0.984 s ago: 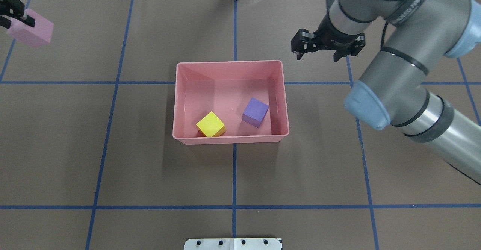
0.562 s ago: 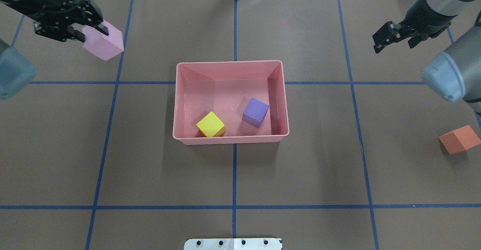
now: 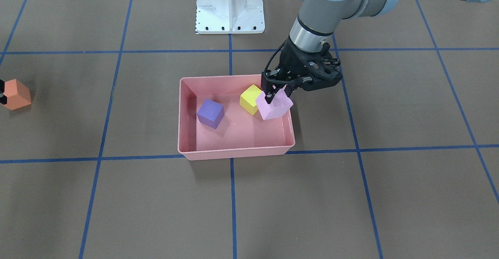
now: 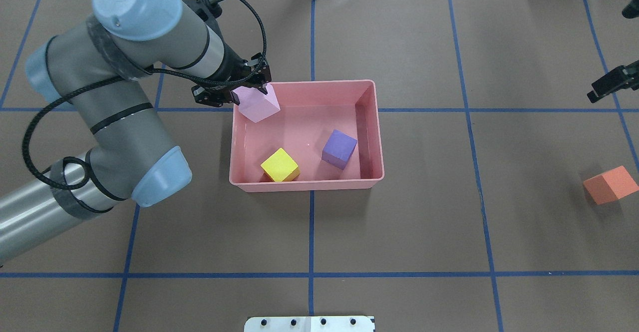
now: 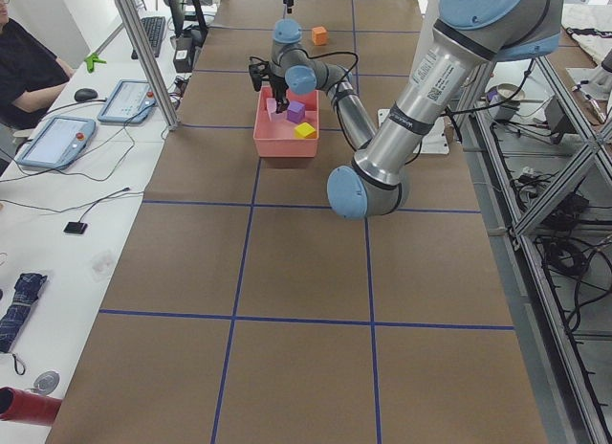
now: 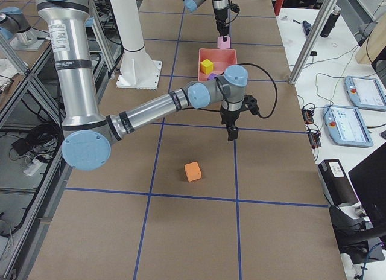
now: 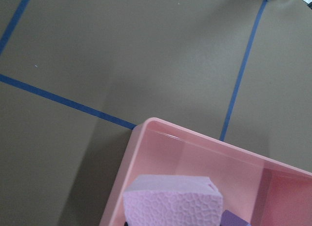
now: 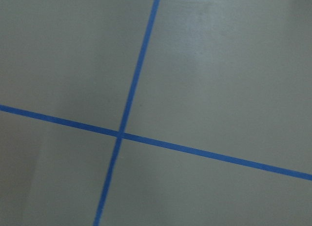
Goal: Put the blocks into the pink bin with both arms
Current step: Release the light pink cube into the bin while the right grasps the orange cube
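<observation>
Left gripper (image 3: 276, 94) clamps pale pink-lilac block (image 3: 274, 106) over pink bin (image 3: 234, 152) corner; foam-textured, likely light, best pinched on opposite flat faces | right gripper (image 4: 606, 85): fingers open | orange block (image 4: 610, 185) on table (image 4: 399, 222), well apart

Grey tubular arms (image 4: 117, 117), light-blue caps (image 4: 131, 2)

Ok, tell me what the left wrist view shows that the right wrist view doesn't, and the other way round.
Only the left wrist view shows the pink bin, the pale lilac block close to the camera above the bin's corner, and a sliver of the purple block at the bottom edge. Only the right wrist view shows two blue tape lines actually crossing, with no bin or block in sight. Both show the brown table cover marked with blue tape.
</observation>
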You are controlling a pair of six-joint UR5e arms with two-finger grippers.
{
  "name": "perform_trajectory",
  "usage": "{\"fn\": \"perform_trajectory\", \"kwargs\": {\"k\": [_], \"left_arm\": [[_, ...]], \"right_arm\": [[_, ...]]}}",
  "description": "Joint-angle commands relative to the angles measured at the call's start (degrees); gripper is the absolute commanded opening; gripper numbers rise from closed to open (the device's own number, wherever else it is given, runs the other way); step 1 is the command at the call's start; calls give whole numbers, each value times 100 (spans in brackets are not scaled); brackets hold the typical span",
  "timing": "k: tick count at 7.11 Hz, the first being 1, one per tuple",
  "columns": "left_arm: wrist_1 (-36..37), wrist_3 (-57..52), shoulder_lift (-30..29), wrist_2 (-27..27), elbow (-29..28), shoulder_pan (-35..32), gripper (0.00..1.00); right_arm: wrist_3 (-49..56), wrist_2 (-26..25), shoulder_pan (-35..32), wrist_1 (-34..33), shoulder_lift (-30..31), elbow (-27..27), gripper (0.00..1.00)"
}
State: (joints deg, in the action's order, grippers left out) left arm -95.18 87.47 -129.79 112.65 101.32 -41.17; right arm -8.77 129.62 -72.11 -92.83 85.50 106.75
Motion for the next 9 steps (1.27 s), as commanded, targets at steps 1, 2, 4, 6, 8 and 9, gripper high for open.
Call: {"fn": "perform_trajectory", "kwargs": {"k": [1,2,4,6,8,9], "left_arm": [[8,25,-196,-234,-270,171,0],[0,16,-301,-234,-384,171,0],[0,7,-337,-243,-385,171,0],[8,7,-372,-243,-420,171,0],[0,-28,-372,-243,-429,171,0],[0,-28,-381,-234,-429,171,0]], "right_arm": [[261,45,-22,1062,589,-599,100],[436,11,152,1047,660,-655,100],[429,-7,582,1091,932,-708,100],[438,2,820,1091,1126,-699,100],[438,-25,997,1091,1250,-708,100],[438,-34,1049,1091,1267,-717,100]]}}
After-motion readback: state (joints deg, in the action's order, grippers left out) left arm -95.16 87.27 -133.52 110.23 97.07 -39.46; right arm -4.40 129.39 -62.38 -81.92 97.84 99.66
